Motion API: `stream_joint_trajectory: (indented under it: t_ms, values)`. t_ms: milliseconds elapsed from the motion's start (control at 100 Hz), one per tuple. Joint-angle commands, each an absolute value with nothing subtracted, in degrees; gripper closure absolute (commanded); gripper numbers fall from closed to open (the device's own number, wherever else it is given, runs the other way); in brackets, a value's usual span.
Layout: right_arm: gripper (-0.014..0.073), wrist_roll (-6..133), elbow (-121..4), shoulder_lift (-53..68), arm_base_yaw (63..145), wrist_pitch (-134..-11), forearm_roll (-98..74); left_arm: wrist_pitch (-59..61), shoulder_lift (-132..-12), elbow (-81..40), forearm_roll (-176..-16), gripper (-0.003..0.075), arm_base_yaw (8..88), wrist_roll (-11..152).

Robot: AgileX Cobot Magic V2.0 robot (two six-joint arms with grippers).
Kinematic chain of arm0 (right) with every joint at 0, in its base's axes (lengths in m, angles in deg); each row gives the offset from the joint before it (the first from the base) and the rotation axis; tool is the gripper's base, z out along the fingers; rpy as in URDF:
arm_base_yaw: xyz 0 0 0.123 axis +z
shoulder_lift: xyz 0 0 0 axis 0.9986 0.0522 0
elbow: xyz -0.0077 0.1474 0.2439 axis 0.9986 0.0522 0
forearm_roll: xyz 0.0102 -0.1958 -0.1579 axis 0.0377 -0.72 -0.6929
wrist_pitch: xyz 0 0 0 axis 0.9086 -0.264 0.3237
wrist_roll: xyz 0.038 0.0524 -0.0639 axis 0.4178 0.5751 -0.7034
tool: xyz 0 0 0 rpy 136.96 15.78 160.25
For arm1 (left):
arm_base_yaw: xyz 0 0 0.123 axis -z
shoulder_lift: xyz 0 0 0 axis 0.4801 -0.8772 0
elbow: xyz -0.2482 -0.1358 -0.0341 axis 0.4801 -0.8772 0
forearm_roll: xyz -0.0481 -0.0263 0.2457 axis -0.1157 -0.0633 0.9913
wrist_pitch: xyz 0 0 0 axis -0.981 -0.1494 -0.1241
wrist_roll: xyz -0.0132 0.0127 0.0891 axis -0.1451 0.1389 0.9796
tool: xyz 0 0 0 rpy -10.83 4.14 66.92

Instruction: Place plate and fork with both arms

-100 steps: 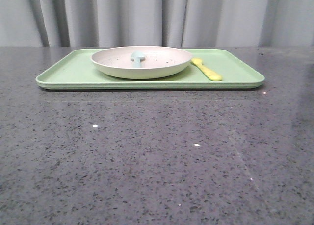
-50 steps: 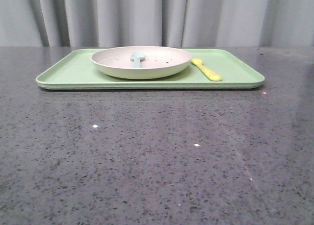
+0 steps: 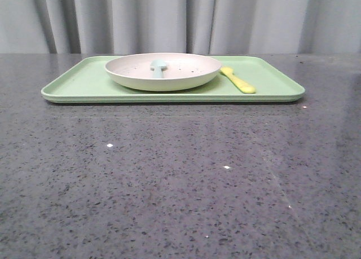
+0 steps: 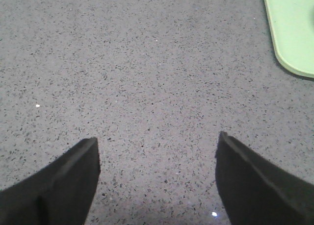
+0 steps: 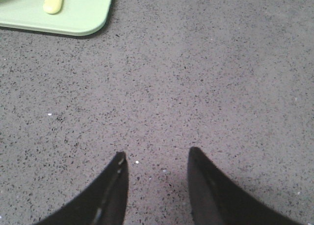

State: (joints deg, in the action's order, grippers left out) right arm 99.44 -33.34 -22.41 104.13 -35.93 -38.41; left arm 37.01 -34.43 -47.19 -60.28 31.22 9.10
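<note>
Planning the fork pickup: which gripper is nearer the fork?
Right. The right gripper sees the fork on the tray corner; the left gripper sees only the tray edge.

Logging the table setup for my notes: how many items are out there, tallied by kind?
Tray: 1, the light-green tray
Plate: 1, the pale pink plate on the tray
Utensils: 2, the yellow fork beside the plate on the tray, and the pale blue spoon-like utensil in the plate
Total: 4
</note>
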Motion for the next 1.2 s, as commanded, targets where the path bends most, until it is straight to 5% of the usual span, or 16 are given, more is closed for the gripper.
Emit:
stream_joint_trajectory:
  t_ms: [0, 150, 260, 1190]
  values:
    - [0.0400, 99.6, -34.6, -22.4, 103.9, -38.6, -39.4, 32.9, -35.0, -45.7, -60.2, 0.0315, 31.1, 8.5]
    - [0.0664, 99.6, -34.6, -22.4, 103.9, -38.6, -39.4, 32.9, -35.0, -45.7, -60.2, 0.0550, 31.1, 8.5]
    - [0.0662, 99.6, -34.6, -22.4, 103.9, -38.7, -39.4, 32.9, -35.0, -45.7, -60.2, 0.0742, 31.1, 8.5]
    - [0.0662, 99.6, -34.6, -22.4, 103.9, -38.6, -39.4, 32.9, -35.0, -45.7, -60.2, 0.0741, 31.1, 8.5]
